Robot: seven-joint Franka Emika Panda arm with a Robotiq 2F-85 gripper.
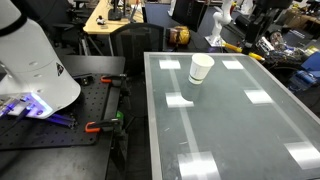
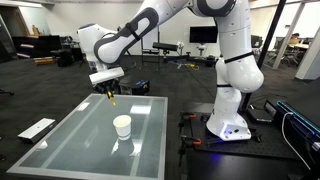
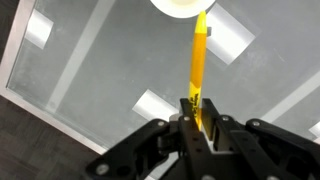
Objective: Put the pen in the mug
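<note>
The mug is a small cream cup (image 1: 201, 68) standing upright on the glass table; it also shows in an exterior view (image 2: 122, 126) and at the top edge of the wrist view (image 3: 180, 7). My gripper (image 2: 109, 94) hangs in the air above the far part of the table, higher than the mug and behind it. It is shut on the thin yellow pen (image 3: 199, 62), one end of which points toward the mug rim in the wrist view. The gripper fingers (image 3: 200, 112) clamp the pen around its middle. The gripper is visible in the exterior view with the mug at centre.
The glass table (image 2: 70, 140) reflects ceiling lights. The robot base (image 2: 232, 120) stands on a dark platform beside it, with clamps (image 1: 100, 126) at the platform's edge. A white box-shaped object (image 2: 37, 128) lies on the floor. Desks and clutter stand beyond the table (image 1: 230, 30).
</note>
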